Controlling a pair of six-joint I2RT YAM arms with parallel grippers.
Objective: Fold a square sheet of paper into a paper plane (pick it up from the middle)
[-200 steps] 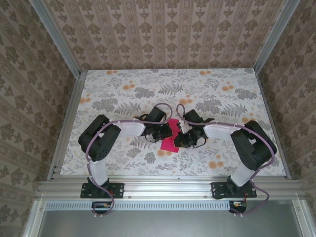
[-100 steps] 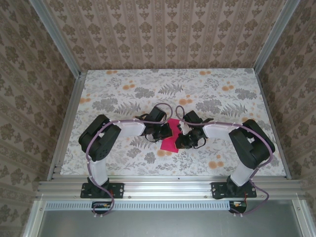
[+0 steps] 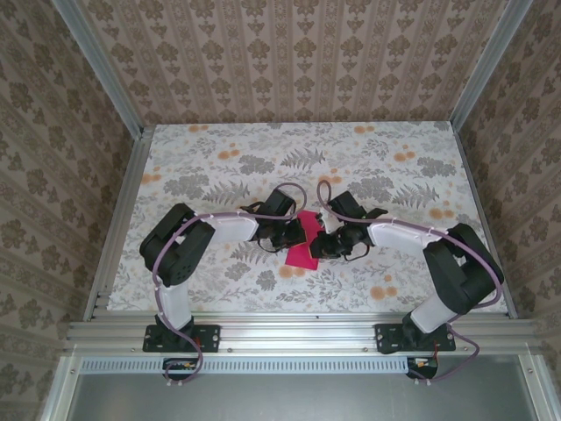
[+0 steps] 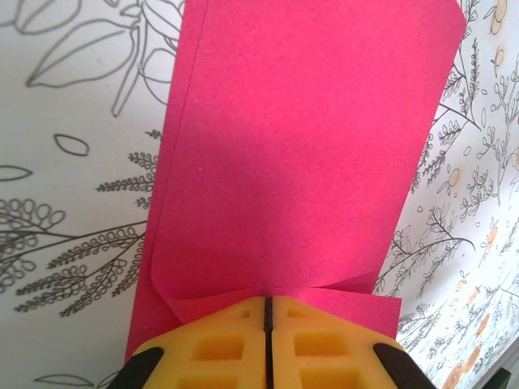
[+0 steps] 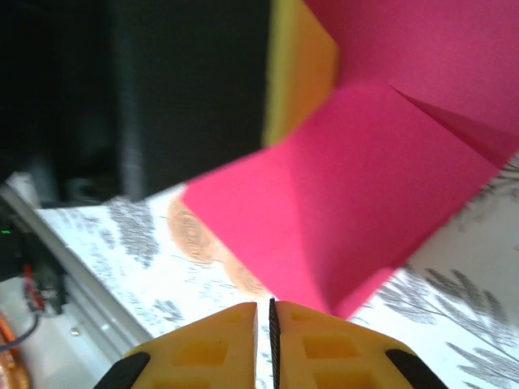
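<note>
Folding is under way and, by our reckoning, early: the square sheet of paper is lying doubled into a narrow strip, not yet a dart, at the middle of the table between the two arms. We are seeing the left gripper clamping one end of that strip, its yellow fingers pressed together on the paper. The right gripper is holding its fingers slightly apart, with a paper corner just beside its tips; whether it is gripping that corner we cannot tell. From above, the strip's long axis is running roughly from the near edge toward the far wall, and the end we are seeing from the left wrist is square-cut, so nothing is pointing yet. Next, we are judging, a nose corner needs turning down to the centre line while one gripper is pinning the strip.
</note>
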